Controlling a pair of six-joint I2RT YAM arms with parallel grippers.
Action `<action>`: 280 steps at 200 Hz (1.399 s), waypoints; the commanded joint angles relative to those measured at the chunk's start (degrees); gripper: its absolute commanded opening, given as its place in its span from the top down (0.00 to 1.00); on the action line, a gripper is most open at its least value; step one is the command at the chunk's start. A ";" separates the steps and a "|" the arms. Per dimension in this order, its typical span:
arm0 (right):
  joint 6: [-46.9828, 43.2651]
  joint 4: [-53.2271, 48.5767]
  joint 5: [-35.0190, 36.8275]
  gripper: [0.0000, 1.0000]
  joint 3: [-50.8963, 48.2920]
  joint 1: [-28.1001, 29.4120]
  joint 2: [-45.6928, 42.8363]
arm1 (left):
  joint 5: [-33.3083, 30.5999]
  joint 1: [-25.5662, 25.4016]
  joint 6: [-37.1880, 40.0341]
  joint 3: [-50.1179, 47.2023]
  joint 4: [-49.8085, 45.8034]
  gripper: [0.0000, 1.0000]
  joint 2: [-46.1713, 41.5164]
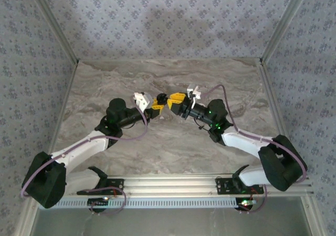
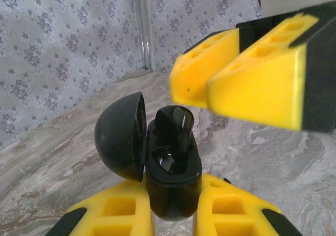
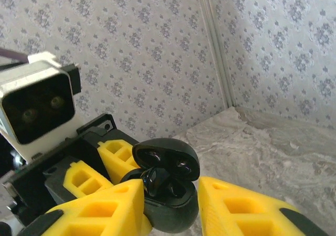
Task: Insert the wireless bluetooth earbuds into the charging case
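My left gripper point(image 1: 156, 106) point(image 2: 173, 194) is shut on the black charging case point(image 1: 162, 97) point(image 2: 170, 178) point(image 3: 173, 204), held above the table. The case's lid point(image 2: 118, 136) point(image 3: 165, 154) is swung open. One black earbud point(image 2: 176, 126) point(image 3: 156, 174) stands in the case and pokes up out of its socket. The socket beside it looks empty. My right gripper point(image 1: 173, 100) point(image 2: 210, 84) point(image 3: 170, 194) faces the case, fingers apart and just above the earbud, holding nothing. The white earbuds are out of view; the other black one lies on the table.
A marble-patterned table point(image 1: 168, 147) lies below both arms, boxed in by wallpapered walls with metal corner posts point(image 2: 142, 26). An aluminium rail point(image 1: 168, 183) runs along the near edge. The left wrist camera point(image 3: 34, 107) sits close by the right fingers.
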 commanded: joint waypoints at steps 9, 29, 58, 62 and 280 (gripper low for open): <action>6.14 -15.65 0.29 0.61 5.55 -1.23 -5.52 | 0.03 -0.19 3.14 2.12 -0.77 0.85 -1.00; 8.00 -31.65 1.95 0.58 11.00 -1.04 -7.94 | -0.19 -0.15 4.27 2.54 -2.06 0.85 -0.93; 13.60 -47.40 1.77 0.58 17.09 -1.38 -8.65 | -0.37 -0.15 5.00 2.78 -2.76 0.85 -0.80; 13.71 -48.33 1.18 0.58 17.51 -1.33 -8.49 | -0.38 -0.22 5.02 2.87 -2.85 0.85 -0.80; 17.97 -48.10 -5.71 0.77 23.08 -1.23 -1.70 | -0.12 -0.19 4.56 3.38 -4.29 0.85 -0.93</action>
